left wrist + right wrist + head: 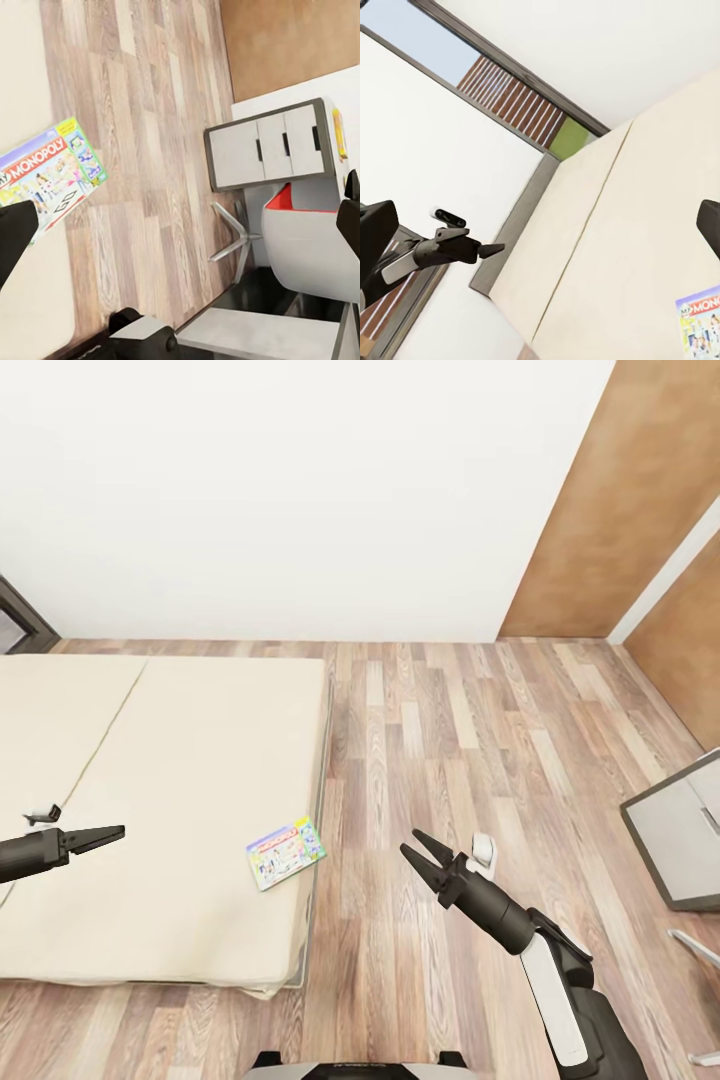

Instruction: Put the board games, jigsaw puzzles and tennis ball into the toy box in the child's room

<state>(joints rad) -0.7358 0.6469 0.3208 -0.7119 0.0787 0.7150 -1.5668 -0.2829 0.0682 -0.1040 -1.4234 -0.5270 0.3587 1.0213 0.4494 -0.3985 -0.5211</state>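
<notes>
So the bed (160, 800) has plenty of bare mattress. One board game (286, 852) lies flat by its edge, between both sets of fingers: left gripper (105, 833) spread open, right gripper (422, 855) spread over open floor (450, 730).

Black tapered fingers (432, 857) on dark cylindrical wrists; right arm (560, 985) has white forearm panels

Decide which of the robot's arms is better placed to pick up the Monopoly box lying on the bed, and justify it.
Probably the left. The left gripper already hangs over the bed, with the Monopoly box beyond its fingertips. The right gripper is open over the wood floor, off the mattress edge.
</notes>
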